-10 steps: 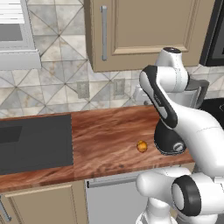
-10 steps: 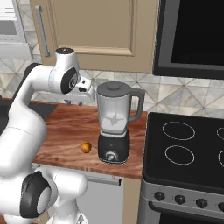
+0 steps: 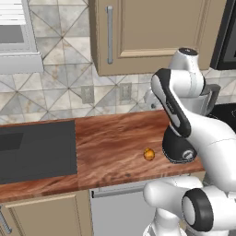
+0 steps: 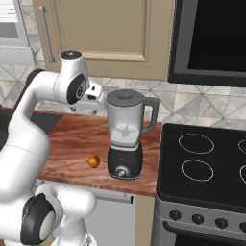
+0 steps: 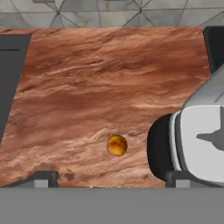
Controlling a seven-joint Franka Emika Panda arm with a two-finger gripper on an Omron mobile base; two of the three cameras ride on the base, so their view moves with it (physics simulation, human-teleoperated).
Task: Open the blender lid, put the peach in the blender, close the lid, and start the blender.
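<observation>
The released pincer [image 5: 111,177] hangs above the table [image 4: 77,139], left of the blender [image 4: 126,137], whose lid [image 4: 125,95] sits on the jar. A sideways reach could bump the smooth clear jar or miss the small centre knob. The round, glossy peach [image 4: 93,161] lies just left of the blender's rounded black base and could roll on the polished wood-grain.

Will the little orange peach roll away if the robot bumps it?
Probably yes. The peach looks round and lies loose on the flat wooden counter, so a nudge would likely send it rolling. It is far smaller than the blender beside it, so it is probably light and easy to knock.
</observation>
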